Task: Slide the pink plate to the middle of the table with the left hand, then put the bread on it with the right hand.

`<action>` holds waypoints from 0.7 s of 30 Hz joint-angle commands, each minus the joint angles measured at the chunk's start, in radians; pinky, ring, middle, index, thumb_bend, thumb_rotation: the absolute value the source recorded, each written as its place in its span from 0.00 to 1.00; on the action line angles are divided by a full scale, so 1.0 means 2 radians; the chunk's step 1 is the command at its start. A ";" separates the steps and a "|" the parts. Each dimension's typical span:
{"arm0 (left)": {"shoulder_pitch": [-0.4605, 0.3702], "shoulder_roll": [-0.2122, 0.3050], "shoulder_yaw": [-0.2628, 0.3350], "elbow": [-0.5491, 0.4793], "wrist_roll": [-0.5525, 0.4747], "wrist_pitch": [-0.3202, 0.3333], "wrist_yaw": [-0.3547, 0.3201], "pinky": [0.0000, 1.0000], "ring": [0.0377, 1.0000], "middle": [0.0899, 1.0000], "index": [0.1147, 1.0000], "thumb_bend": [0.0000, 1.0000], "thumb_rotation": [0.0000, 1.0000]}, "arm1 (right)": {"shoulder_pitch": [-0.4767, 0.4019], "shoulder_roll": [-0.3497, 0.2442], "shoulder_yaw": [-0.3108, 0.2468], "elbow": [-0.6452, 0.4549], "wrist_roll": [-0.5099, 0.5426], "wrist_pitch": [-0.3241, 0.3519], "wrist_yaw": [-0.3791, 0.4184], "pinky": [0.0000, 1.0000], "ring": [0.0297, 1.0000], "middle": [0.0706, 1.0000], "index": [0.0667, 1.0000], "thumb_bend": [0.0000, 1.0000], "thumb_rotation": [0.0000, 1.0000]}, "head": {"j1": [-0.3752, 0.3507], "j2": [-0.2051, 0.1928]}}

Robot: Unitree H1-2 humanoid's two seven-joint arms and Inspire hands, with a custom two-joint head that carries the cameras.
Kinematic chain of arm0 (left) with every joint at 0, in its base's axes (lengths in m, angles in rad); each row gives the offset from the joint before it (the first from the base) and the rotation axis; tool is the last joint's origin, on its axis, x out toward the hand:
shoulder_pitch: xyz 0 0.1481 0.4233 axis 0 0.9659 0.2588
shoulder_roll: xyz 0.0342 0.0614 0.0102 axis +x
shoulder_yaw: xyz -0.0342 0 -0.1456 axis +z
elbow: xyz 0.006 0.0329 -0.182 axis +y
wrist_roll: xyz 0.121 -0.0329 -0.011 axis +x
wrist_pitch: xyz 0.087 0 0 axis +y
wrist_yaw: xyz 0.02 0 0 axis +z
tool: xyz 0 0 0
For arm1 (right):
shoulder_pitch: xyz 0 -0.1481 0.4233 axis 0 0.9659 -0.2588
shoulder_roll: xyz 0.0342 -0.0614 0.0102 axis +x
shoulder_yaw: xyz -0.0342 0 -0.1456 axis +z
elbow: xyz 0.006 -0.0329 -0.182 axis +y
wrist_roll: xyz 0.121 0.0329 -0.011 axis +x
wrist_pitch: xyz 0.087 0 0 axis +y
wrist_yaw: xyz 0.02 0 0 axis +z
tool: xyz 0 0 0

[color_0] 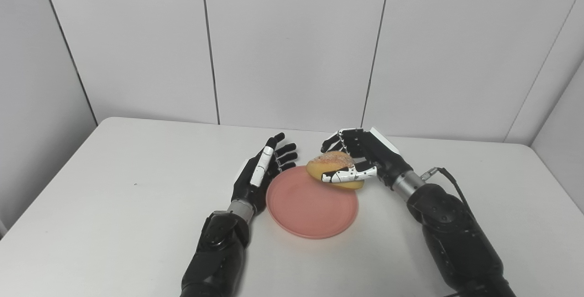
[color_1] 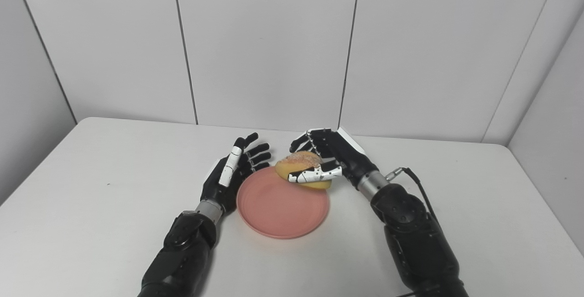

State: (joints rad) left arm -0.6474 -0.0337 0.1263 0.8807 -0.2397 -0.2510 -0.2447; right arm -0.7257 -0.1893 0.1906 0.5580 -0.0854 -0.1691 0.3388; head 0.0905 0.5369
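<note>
- The plate (color_0: 310, 208), pink and round, lies flat near the middle of the white bench (color_0: 114, 205).
- The left hand (color_0: 262, 174) rests on edge just beside the plate's left rim, fingers stretched out and apart, pointing toward the far wall; it holds nothing. Whether it touches the rim I cannot tell.
- The right hand (color_0: 360, 160) is clamped on the bread (color_0: 331, 165): the thumb crosses the near side of it and the fingers curl over the far side.
- The bread, a golden bun with a pale sugary top, sits tilted over the plate's far right edge. Whether its underside touches the plate I cannot tell.
- A cable (color_0: 449, 180) loops out from the right wrist.
- Pale wall panels (color_0: 292, 46) stand behind the bench.
</note>
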 commanded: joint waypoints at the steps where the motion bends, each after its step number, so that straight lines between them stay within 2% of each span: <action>1: 0.016 -0.010 -0.002 0.015 -0.001 -0.006 0.001 0.80 0.80 0.79 0.87 0.87 0.80 | -0.030 0.005 0.002 0.000 -0.003 -0.029 0.001 0.30 0.34 0.40 0.46 0.53 0.00 | 0.005 -0.001; 10: 0.020 -0.013 0.001 0.015 -0.003 -0.007 0.002 0.82 0.81 0.79 0.88 0.84 0.81 | -0.041 0.018 0.024 0.036 -0.059 -0.071 -0.032 0.32 0.35 0.40 0.46 0.53 0.00 | 0.010 -0.001; 21: 0.022 -0.012 0.000 0.014 0.000 -0.010 0.003 0.81 0.81 0.79 0.87 0.84 0.81 | -0.048 0.028 0.034 0.089 -0.097 -0.122 -0.066 0.33 0.35 0.40 0.47 0.53 0.00 | 0.012 0.003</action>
State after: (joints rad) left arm -0.6469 -0.0388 0.1294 0.8807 -0.2370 -0.2550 -0.2378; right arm -0.7554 -0.1338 0.2583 0.7428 -0.2708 -0.3509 0.2374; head 0.1135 0.5415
